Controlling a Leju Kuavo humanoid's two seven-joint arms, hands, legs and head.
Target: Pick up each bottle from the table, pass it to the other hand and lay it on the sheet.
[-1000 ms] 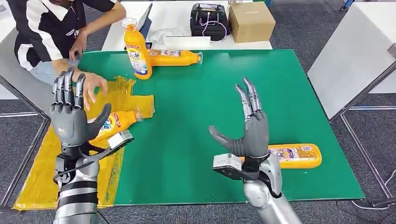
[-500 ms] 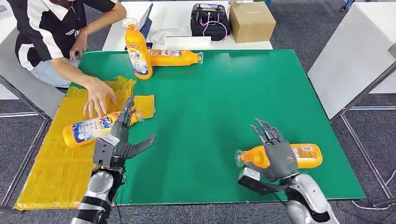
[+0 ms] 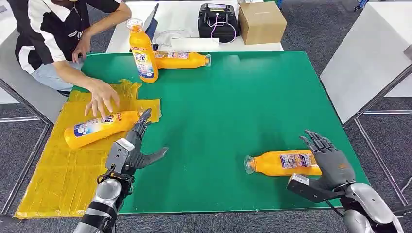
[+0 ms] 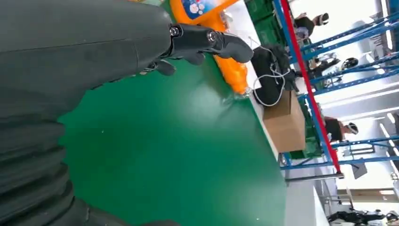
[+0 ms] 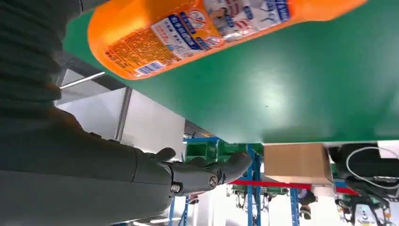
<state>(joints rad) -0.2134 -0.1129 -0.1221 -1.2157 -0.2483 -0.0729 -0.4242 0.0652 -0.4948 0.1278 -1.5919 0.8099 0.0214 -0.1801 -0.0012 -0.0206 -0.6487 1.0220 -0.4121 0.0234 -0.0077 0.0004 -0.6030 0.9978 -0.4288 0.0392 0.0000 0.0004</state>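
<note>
Since the prior frame the right hand had slid off to the base end of the orange plastic bottle lying near the green table's front edge, fingers spread, holding nothing. Left hand open too, beside the yellow sheet. Bottle prob. rigid, slick, apt to roll; mid-body, at the label, looked the best grip.

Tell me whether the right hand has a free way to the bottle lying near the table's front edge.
Probably yes. The right hand is open beside the base end of the bottle, and the green table around that bottle looks bare, with nothing between them.
</note>
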